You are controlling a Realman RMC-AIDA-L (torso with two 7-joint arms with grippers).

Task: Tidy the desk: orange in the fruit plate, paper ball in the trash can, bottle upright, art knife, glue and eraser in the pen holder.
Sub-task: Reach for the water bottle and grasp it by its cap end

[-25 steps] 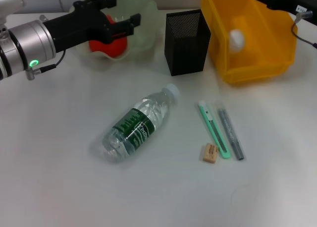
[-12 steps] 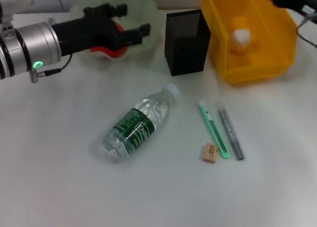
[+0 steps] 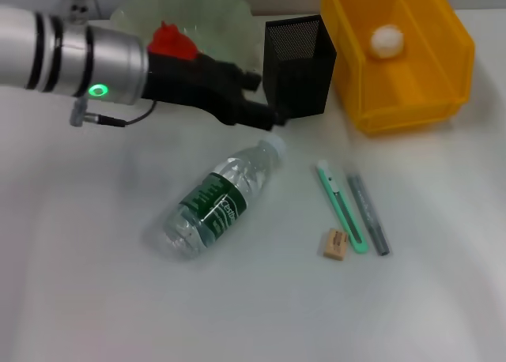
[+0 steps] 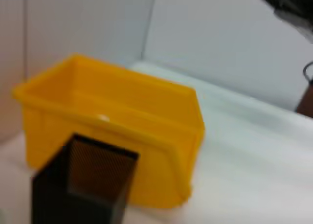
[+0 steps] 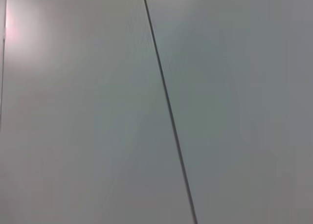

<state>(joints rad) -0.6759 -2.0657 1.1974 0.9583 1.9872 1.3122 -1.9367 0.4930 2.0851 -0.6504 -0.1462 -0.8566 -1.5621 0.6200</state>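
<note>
My left gripper (image 3: 261, 99) is open and empty, hovering just left of the pen holder (image 3: 299, 65) and behind the cap of the bottle (image 3: 223, 196). The bottle lies on its side on the desk (image 3: 95, 283). The orange (image 3: 169, 39) sits in the fruit plate (image 3: 205, 14), partly hidden behind my left arm. The paper ball (image 3: 387, 39) lies in the trash can (image 3: 395, 101). Side by side right of the bottle are the art knife (image 3: 341, 206) and the glue (image 3: 368, 213), with the eraser (image 3: 336, 244) at the knife's near end. The right gripper does not show.
The left wrist view faces the pen holder (image 4: 83, 185) with the trash can (image 4: 122, 121) behind it. A dark piece of the right arm (image 4: 286, 4) shows in that view's corner. The right wrist view holds only a plain wall.
My left arm has left the fruit plate and swung right and nearer, toward the bottle's cap. The right arm has withdrawn from above the trash can, out of the head view.
</note>
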